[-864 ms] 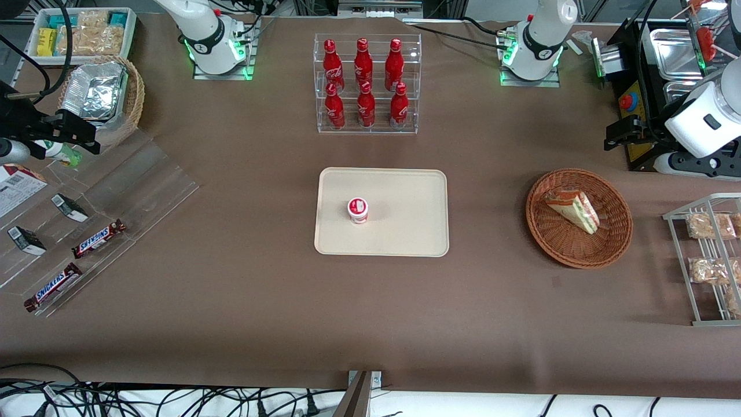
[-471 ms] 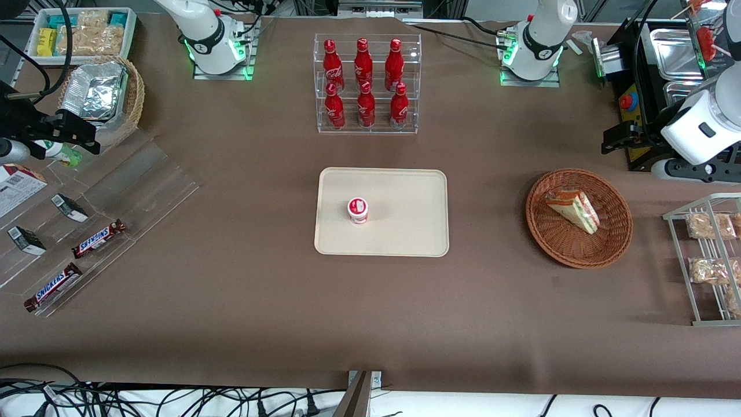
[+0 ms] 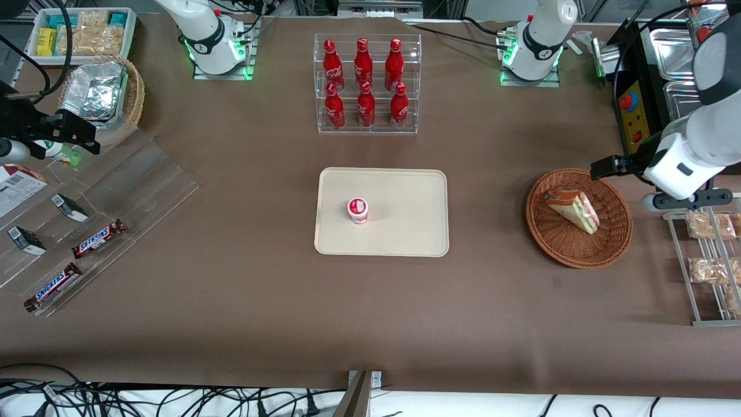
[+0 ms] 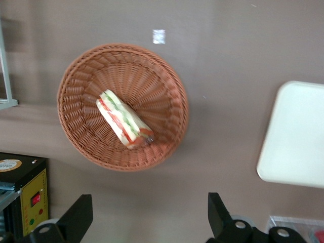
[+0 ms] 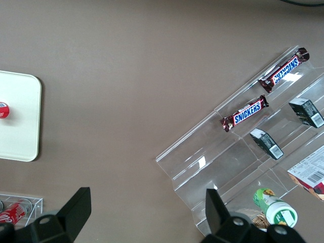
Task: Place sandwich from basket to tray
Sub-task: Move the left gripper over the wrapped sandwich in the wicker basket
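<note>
- Right now the sandwich (image 3: 572, 209) lies on its side in the round reddish-brown basket (image 3: 579, 255), toward the working arm's end of the table.
- In the left wrist view the sandwich (image 4: 124, 119) shows pale bread with green and red filling stripes, resting a little off the middle of the basket (image 4: 167, 76).
- The gripper (image 3: 605, 168) hangs in the air high above the basket's rim, at the part of the rim farther from the front camera, touching nothing.
- Its jaws are spread wide, as the left wrist view shows: one finger (image 4: 76, 218) and the other stand well apart with bare table between them.
- The cream tray (image 3: 405, 231) sits at the middle of the table, well apart from the basket.
- A small red-and-white cup (image 3: 358, 209) stands upright on the tray.
- A clear rack of red bottles (image 3: 366, 81) stands farther from the front camera than the tray.
</note>
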Controlling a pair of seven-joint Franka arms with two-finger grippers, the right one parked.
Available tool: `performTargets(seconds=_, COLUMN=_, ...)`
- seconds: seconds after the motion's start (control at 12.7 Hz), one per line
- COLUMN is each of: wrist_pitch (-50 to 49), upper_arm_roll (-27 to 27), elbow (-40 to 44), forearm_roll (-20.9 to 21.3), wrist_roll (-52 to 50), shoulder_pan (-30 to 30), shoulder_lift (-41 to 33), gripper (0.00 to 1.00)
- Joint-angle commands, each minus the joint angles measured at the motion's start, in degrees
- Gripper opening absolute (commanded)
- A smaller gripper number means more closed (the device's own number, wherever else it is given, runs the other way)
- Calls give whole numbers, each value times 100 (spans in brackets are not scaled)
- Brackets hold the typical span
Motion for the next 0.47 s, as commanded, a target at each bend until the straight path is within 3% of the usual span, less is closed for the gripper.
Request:
performTargets(seconds=0.0, wrist_pitch=663, upper_arm_roll=-40, elbow=-668, forearm_roll=169, wrist_roll=-699, shoulder_pan=49, shoulder_lift=-194, gripper=100)
performTargets(seconds=0.24, wrist_pitch=1708, upper_arm_roll=-31, elbow=-1441, forearm_roll=423, wrist_roll=-1711, shoulder_pan=75, shoulder_lift=-194, gripper=100)
performTargets(seconds=0.39, wrist_pitch=2254, upper_arm_roll=-40, elbow=-1846, forearm_roll=424, wrist_roll=-1757, shoulder_pan=355, shoulder_lift=-194, gripper=100)
